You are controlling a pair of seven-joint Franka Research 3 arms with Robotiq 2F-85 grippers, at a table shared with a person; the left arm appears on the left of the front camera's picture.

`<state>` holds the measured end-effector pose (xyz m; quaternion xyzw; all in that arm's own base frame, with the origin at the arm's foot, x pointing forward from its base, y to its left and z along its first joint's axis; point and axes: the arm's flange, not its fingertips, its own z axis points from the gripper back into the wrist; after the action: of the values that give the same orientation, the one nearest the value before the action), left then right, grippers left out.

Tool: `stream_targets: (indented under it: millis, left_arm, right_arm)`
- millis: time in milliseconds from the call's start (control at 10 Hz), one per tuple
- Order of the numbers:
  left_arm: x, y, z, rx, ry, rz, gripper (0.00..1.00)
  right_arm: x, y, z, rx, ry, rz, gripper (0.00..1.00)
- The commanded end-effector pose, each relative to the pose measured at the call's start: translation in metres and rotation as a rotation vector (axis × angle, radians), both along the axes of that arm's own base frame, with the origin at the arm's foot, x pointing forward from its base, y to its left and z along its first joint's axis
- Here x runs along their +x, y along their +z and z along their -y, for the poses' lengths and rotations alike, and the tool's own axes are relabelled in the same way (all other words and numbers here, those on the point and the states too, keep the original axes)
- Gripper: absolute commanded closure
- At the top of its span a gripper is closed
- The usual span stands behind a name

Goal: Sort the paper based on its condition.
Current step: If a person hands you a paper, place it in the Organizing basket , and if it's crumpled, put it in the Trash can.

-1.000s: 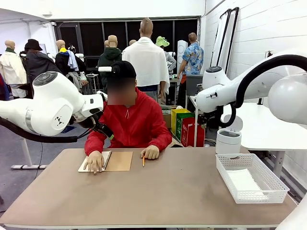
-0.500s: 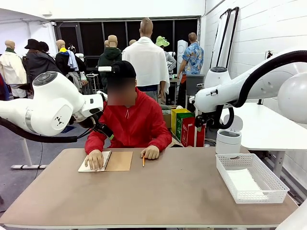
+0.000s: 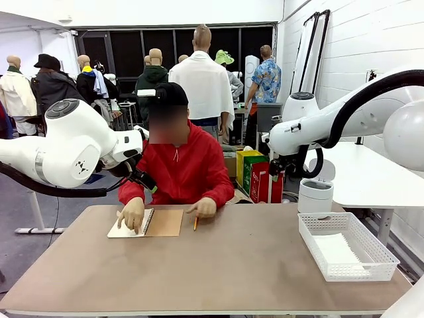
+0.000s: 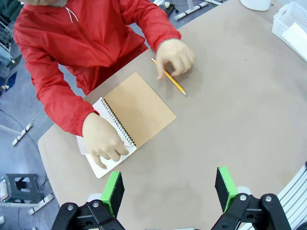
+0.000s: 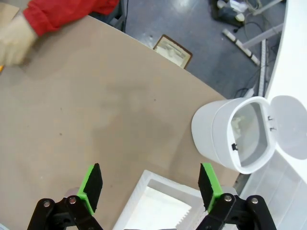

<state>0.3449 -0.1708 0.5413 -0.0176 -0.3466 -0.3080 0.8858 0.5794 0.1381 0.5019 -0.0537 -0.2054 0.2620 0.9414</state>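
Left gripper (image 4: 168,191): jaws wide, empty | right gripper (image 5: 149,187): jaws wide, empty | thin white paper sheet (image 3: 336,251): inside white plastic mesh tray (image 3: 311,244) | no legible writing.

Even, bright overhead light is seen; shadows are soft; wrist views are bent at edges; the person's moving hand (image 5: 14,44) is blurred.
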Motion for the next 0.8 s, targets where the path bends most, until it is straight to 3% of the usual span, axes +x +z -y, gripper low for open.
stream_targets:
  millis: [0,300,700]
  left_arm:
    - [0.000,-0.001,-0.001,-0.003,-0.001,-0.004,0.00]
    - [0.000,-0.001,-0.001,-0.003,-0.001,-0.004,0.00]
    - [0.000,-0.001,-0.001,-0.003,-0.001,-0.004,0.00]
  right_arm:
    - [-0.005,0.002,-0.001,0.047,0.002,0.005,0.00]
    - [-0.041,0.007,0.010,0.214,0.062,-0.012,0.00]
    - [-0.102,0.013,0.014,0.319,0.134,0.073,0.00]
